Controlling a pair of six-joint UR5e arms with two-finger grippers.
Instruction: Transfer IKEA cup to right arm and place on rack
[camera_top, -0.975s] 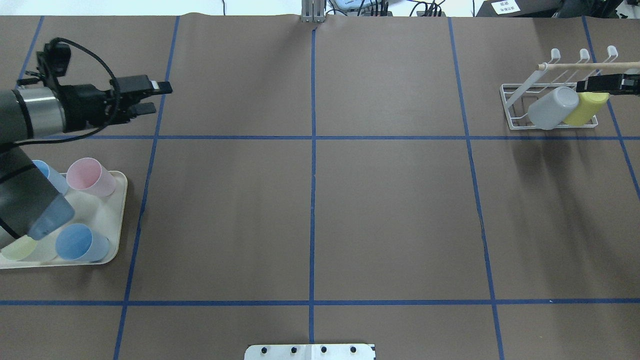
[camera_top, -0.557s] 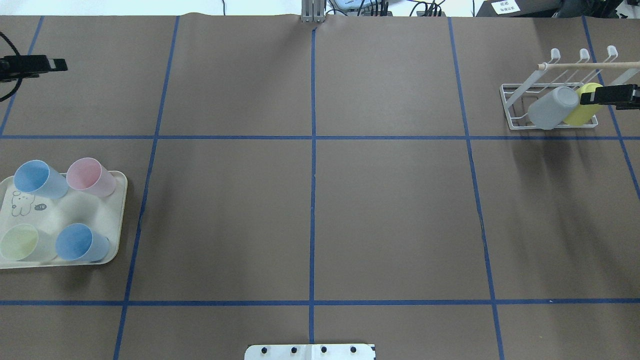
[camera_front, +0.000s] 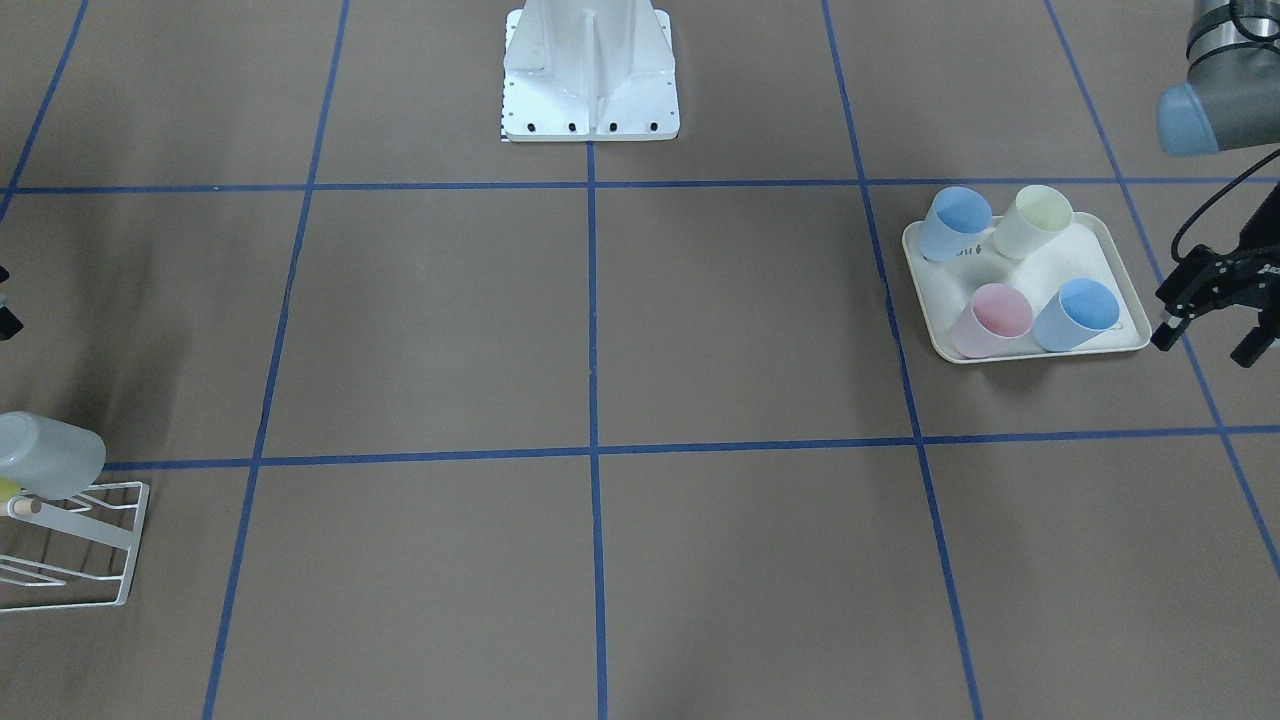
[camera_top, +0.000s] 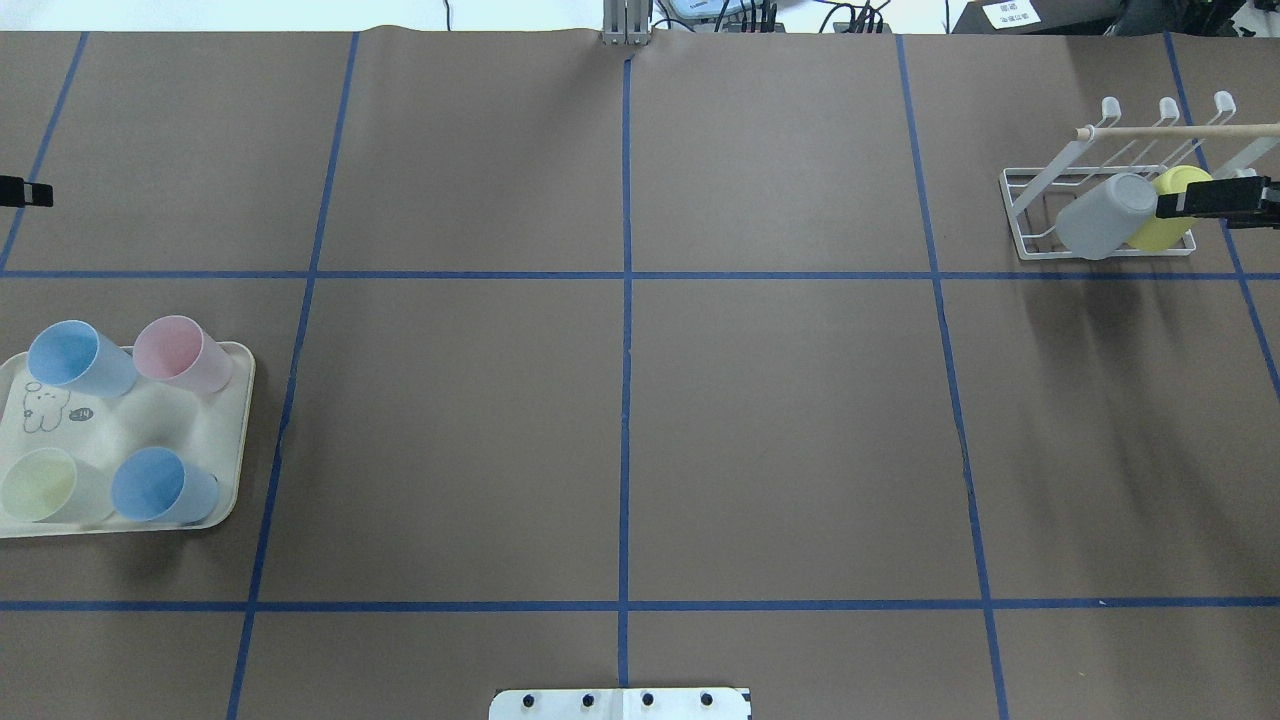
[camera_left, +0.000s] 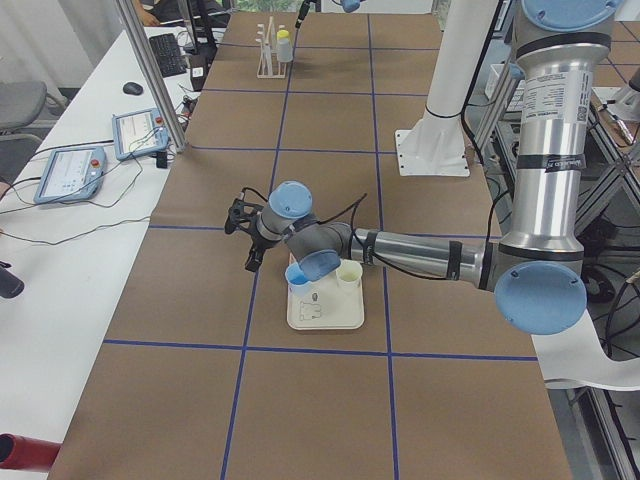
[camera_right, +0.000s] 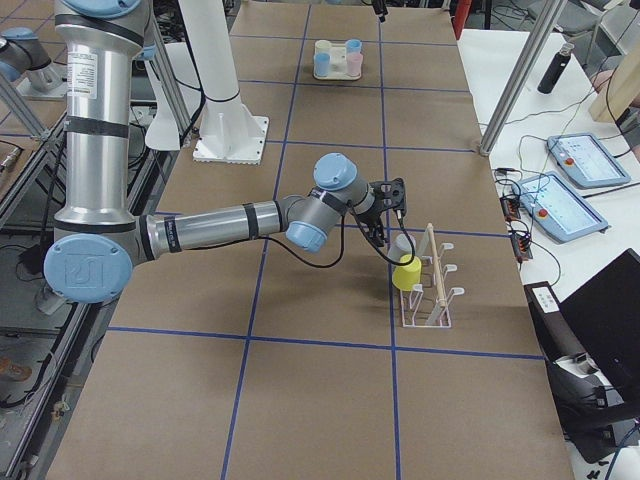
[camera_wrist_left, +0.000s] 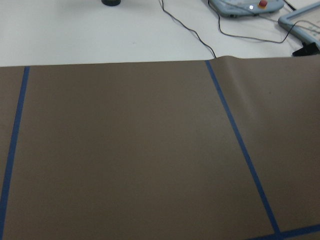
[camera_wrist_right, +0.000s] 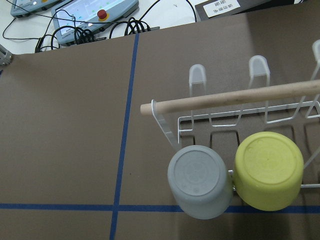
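The yellow cup (camera_wrist_right: 268, 171) sits bottom-up on the rack (camera_wrist_right: 165, 125) near the surface's far right corner, just beside a grey cup (camera_wrist_right: 200, 181). The right pincer (camera_top: 1185, 203) hovers close over it — open. The left pincer (camera_front: 1205, 342) is spread and empty at the surface's left end.

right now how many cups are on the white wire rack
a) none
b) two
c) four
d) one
B: a grey cup and a yellow cup sit bottoms up, side by side, on the rack.
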